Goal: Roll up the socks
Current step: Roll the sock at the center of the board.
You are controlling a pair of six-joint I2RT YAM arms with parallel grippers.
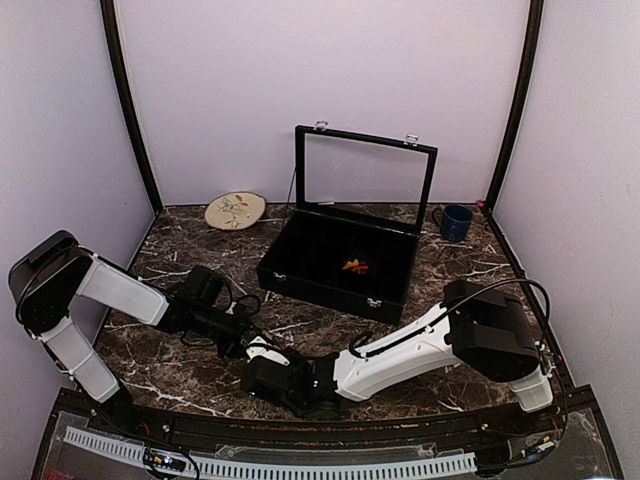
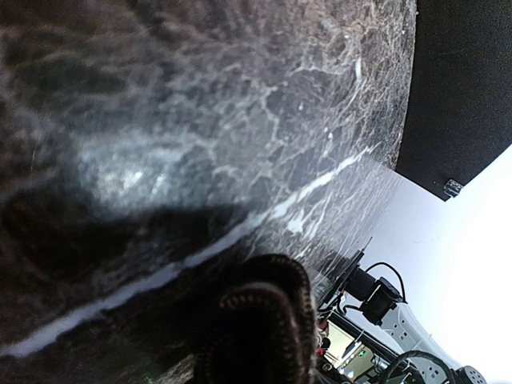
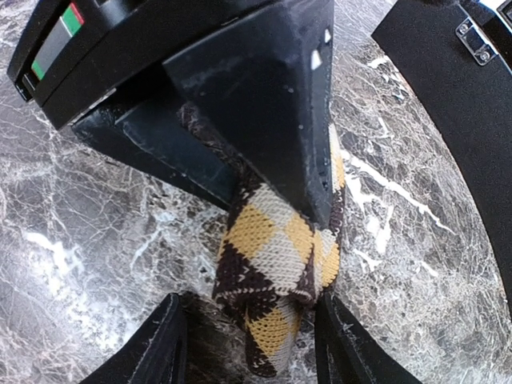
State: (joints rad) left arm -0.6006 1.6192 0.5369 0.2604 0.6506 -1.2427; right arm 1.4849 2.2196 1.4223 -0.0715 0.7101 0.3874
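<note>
A tan, cream and dark brown argyle sock (image 3: 276, 248) hangs folded over just above the marble table (image 3: 96, 240). My left gripper (image 3: 276, 200) is shut on its upper part, with the black fingers (image 3: 272, 104) clamping it from both sides. My right gripper (image 3: 252, 340) stands open around the sock's lower end; its right finger lies against the fabric and the left finger stands apart. In the left wrist view the sock (image 2: 260, 320) is a dark blur close to the lens, with the fingers hidden. In the top view both grippers, left (image 1: 247, 340) and right (image 1: 256, 372), meet near the front.
A black case (image 1: 330, 275) with its glass lid raised stands at the middle back, with a small orange-red thing (image 1: 354, 266) inside. A patterned plate (image 1: 235, 210) lies back left and a dark blue mug (image 1: 455, 222) back right. The case's edge (image 3: 448, 120) lies to the right of the sock.
</note>
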